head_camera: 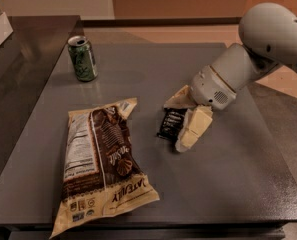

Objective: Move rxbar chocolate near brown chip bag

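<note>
Touching rxbar chocolate [169, 122], gripper [178, 127]; can [83, 58] apart.

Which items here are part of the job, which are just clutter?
In the job: snack bar, black, mid-table; chip bag, front left; claw, down at the snack bar.
Lying about: soda can, green, back left of the table.

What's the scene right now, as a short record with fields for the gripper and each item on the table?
gripper: right of centre, low at the table, fingers open at the bar
rxbar chocolate: between the fingers, right of the bag's top end, apart from it
brown chip bag: lying flat, front left
green soda can: upright, back left
table: grey, flat
</note>
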You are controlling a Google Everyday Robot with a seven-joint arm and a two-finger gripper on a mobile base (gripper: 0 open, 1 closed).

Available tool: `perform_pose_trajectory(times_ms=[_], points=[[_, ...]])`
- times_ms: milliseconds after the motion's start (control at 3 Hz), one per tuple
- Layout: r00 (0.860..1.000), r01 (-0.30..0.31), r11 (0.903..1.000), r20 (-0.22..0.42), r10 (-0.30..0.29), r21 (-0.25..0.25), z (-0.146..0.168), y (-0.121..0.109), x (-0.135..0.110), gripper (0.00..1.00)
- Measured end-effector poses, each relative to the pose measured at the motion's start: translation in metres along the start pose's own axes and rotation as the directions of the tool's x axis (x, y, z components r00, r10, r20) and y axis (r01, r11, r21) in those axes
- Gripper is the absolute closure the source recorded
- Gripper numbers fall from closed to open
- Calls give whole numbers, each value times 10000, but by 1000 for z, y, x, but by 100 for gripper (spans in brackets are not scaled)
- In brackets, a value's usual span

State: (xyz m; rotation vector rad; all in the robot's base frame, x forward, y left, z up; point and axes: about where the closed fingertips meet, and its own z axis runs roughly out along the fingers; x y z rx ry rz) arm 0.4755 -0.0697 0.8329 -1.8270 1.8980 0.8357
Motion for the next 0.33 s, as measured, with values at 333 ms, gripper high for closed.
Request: perform_pose_trajectory(times_ms=[333], points=[[10000, 1, 10000, 0, -1, 0, 0, 0, 0, 0]])
